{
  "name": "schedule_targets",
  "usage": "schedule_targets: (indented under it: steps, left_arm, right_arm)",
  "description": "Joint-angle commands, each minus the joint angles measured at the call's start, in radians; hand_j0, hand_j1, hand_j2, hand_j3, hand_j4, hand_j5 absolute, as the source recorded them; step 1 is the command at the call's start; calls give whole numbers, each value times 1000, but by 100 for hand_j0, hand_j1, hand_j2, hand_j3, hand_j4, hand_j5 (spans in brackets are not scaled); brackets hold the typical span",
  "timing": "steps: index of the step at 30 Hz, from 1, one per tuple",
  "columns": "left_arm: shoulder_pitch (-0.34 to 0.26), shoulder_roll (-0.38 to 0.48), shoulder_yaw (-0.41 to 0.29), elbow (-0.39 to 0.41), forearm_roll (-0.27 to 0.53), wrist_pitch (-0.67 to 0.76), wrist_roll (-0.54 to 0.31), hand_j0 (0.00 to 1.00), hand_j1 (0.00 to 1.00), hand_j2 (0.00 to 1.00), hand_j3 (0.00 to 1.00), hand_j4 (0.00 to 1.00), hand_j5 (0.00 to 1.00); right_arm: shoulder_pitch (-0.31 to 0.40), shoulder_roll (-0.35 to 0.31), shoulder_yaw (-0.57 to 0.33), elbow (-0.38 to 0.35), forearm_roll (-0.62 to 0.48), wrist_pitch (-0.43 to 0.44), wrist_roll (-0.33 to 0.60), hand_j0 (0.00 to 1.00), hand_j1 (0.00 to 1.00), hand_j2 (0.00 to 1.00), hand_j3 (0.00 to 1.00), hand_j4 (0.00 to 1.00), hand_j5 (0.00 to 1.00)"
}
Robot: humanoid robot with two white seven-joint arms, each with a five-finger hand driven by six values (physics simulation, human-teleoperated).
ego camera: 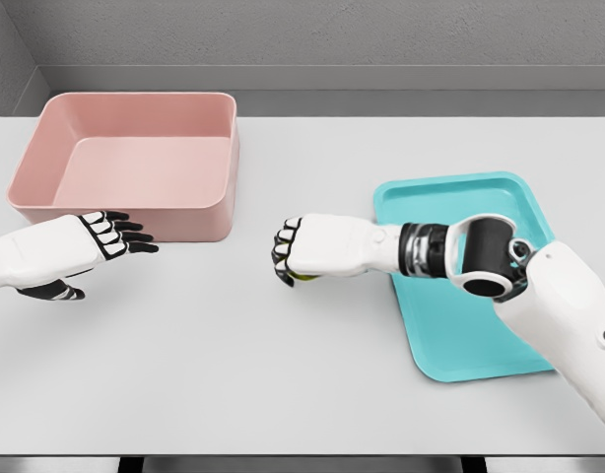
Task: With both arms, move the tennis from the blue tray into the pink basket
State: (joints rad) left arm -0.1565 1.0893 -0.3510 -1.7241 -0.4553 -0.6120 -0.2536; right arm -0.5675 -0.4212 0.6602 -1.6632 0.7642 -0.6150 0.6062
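Note:
My right hand (286, 258) reaches left over the white table, well left of the blue tray (480, 325). Its fingers are curled around a yellow-green tennis ball (303, 278), of which only a sliver shows beneath the palm. The tray holds nothing that I can see. The pink basket (135, 163) stands at the back left, and nothing shows inside it. My left hand (125, 236) hovers just in front of the basket's near wall, fingers extended and spread, holding nothing. A gap of bare table separates the two hands.
The table's front edge (302, 455) runs along the bottom of the view. A grey wall stands behind the table.

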Motion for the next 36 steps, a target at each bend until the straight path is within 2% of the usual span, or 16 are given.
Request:
schedule_targets:
  steps: [1, 5, 10, 16, 22, 23, 24, 25, 27, 33, 36]
  left_arm:
    - [0, 0, 1, 0, 6, 1, 0, 100, 100, 100, 100, 100, 100]
    - [0, -2, 0, 0, 6, 1, 0, 100, 100, 100, 100, 100, 100]
    - [0, -2, 1, 0, 6, 1, 0, 100, 100, 100, 100, 100, 100]
    - [0, -2, 0, 0, 0, 1, 0, 100, 100, 100, 100, 100, 100]
    - [0, 0, 0, 0, 1, 1, 0, 100, 100, 100, 100, 100, 100]
    - [0, 0, 0, 0, 1, 1, 0, 100, 100, 100, 100, 100, 100]
    - [0, 0, 0, -2, 1, 1, 0, 100, 100, 100, 100, 100, 100]
    - [0, 0, 0, 0, 1, 1, 0, 100, 100, 100, 100, 100, 100]
    - [0, 0, 1, -2, 1, 1, 0, 100, 100, 100, 100, 100, 100]
    - [-2, 1, 1, -2, 1, 1, 0, 100, 100, 100, 100, 100, 100]
    - [-2, 0, 1, 0, 0, 1, 0, 100, 100, 100, 100, 100, 100]
  right_arm:
    - [0, 47, 24, 40, 21, 4, -2, 42, 42, 42, 42, 42, 42]
    - [-15, 93, 39, 118, 38, 4, -3, 42, 42, 42, 42, 42, 42]
    - [-14, 108, 79, 155, 46, 4, -5, 42, 42, 42, 42, 42, 42]
    - [-17, 153, 124, 160, 70, 4, -3, 42, 42, 42, 42, 42, 42]
    - [-25, 154, 124, 163, 72, 4, -3, 43, 43, 43, 43, 43, 43]
    - [-25, 154, 124, 161, 72, 4, -2, 53, 53, 53, 53, 53, 53]
    - [-22, 159, 124, 160, 70, 4, -2, 80, 80, 80, 80, 80, 80]
    - [-22, 160, 124, 158, 70, 4, -2, 92, 92, 92, 92, 92, 92]
    - [-22, 159, 124, 155, 70, 4, -2, 96, 96, 96, 96, 96, 96]
    - [-22, 154, 111, 151, 67, 4, -2, 96, 96, 96, 96, 96, 96]
    - [-22, 142, 110, 120, 69, 4, -2, 96, 96, 96, 96, 96, 96]
